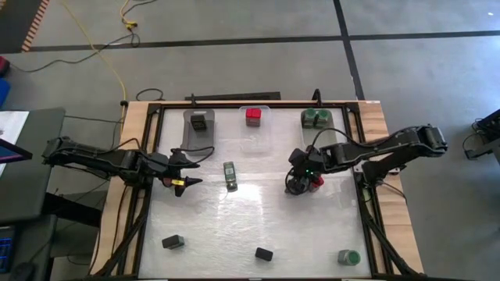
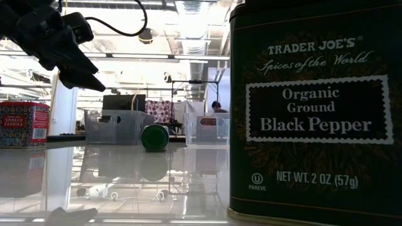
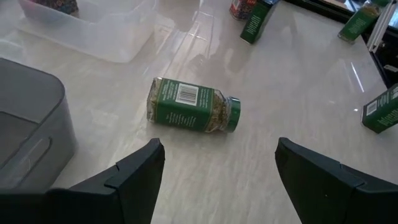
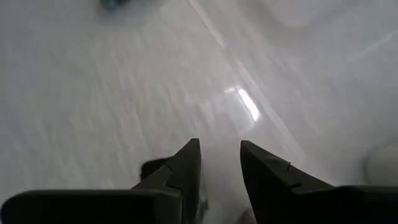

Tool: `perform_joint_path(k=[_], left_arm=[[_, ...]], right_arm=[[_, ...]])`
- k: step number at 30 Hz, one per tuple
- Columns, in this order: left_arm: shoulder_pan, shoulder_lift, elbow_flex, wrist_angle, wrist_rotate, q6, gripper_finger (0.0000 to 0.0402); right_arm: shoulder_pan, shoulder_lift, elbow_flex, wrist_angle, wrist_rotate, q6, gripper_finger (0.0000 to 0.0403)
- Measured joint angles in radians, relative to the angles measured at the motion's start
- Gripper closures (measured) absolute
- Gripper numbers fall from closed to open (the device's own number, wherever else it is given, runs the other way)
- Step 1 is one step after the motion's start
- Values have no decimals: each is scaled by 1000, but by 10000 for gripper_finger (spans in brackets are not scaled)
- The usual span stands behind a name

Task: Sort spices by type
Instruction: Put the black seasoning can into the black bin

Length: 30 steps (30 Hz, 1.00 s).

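Note:
A green-lidded spice jar (image 1: 230, 176) lies on its side mid-table, its lid (image 3: 231, 115) toward the near edge. My left gripper (image 1: 186, 172) (image 3: 221, 152) hovers left of it, open wide and pointing at it. My right gripper (image 1: 299, 181) (image 4: 221, 158) points down at the table right of centre, open by a narrow gap with only table between the fingers. A red box (image 1: 316, 184) stands right beside it. Two black boxes (image 1: 173, 243) (image 1: 264, 254) and another green-lidded jar (image 1: 348, 256) sit near the near edge.
Three translucent bins line the far edge: the left one (image 1: 199, 123) holds a black box, the middle one (image 1: 254, 117) a red box, the right one (image 1: 316, 119) green-lidded jars. The low view is half filled by a black pepper box (image 2: 314, 107). Bare table lies between jar and near-edge containers.

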Motion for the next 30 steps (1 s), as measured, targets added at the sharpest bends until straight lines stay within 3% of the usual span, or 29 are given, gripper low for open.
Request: perform_joint_path(k=[12, 24, 30], left_arm=[[0, 0, 0, 2, -30, -6, 107], [0, 0, 0, 1, -83, -7, 107], [0, 0, 0, 1, -107, -8, 107]], right_arm=[[-10, -16, 34, -192, 32, 25, 253], [26, -23, 34, -193, 34, 8, 109], [36, -23, 34, -195, 35, 0, 85]])
